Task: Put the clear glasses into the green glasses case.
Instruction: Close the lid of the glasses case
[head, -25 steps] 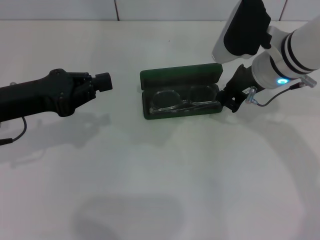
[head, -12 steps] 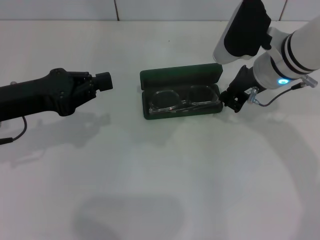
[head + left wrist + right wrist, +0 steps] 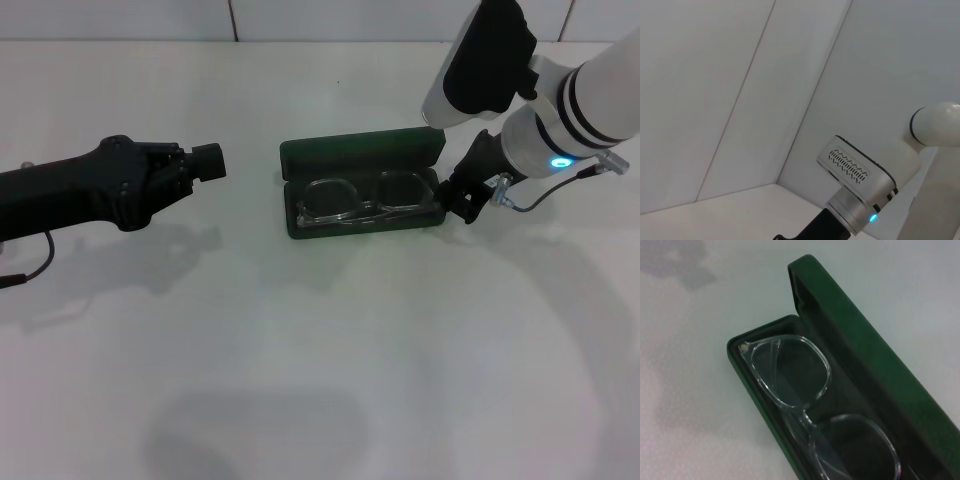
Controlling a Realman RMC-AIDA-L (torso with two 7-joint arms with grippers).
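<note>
The green glasses case [image 3: 360,153] lies open at the table's middle, its lid standing up at the far side. Inside the tray, the clear glasses [image 3: 365,202] lie flat, lenses side by side. The right wrist view looks down closely on the case [image 3: 860,340] with the clear glasses [image 3: 790,375] resting on the dark lining. My right gripper [image 3: 465,200] hangs just off the case's right end, close to its rim. Far to the left of the case, my left gripper [image 3: 205,162] hovers idle above the table, pointing toward it.
White table [image 3: 320,350] all around the case, with a tiled wall behind. A thin cable [image 3: 540,200] loops from the right wrist. The left wrist view shows only the wall, part of the table and the right arm.
My right gripper has edged slightly down beside the case's right end. The case, the glasses and the left arm have stayed put.
</note>
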